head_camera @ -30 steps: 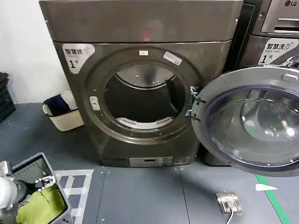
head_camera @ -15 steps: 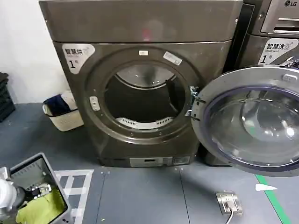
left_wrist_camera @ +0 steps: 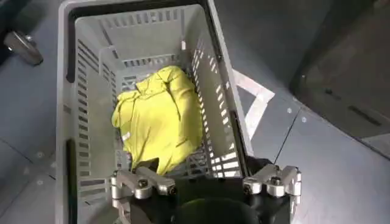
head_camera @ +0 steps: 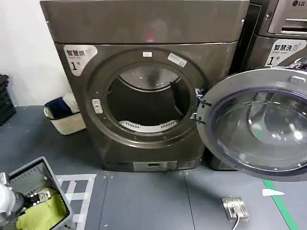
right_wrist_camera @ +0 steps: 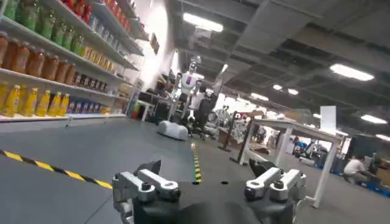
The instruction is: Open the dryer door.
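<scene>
One chrome-rimmed round glass dryer door (head_camera: 256,124) stands swung wide open. One left hand (left_wrist_camera: 205,182), fingers spread and empty, hangs above one grey slatted basket (left_wrist_camera: 76,91) holding one yellow cloth (left_wrist_camera: 161,119). One right hand (right_wrist_camera: 210,185) is also open and empty.

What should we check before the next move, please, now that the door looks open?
1. Dryer door swung fully open to the right: ok.
2. Drum opening unobstructed: ok.
3. Left gripper open and holding nothing, above the basket: ok.
4. Yellow cloth lying inside the basket: ok.
5. Right gripper open, pointing away from the dryer: ok.
6. Drum contents: none visible.
</scene>
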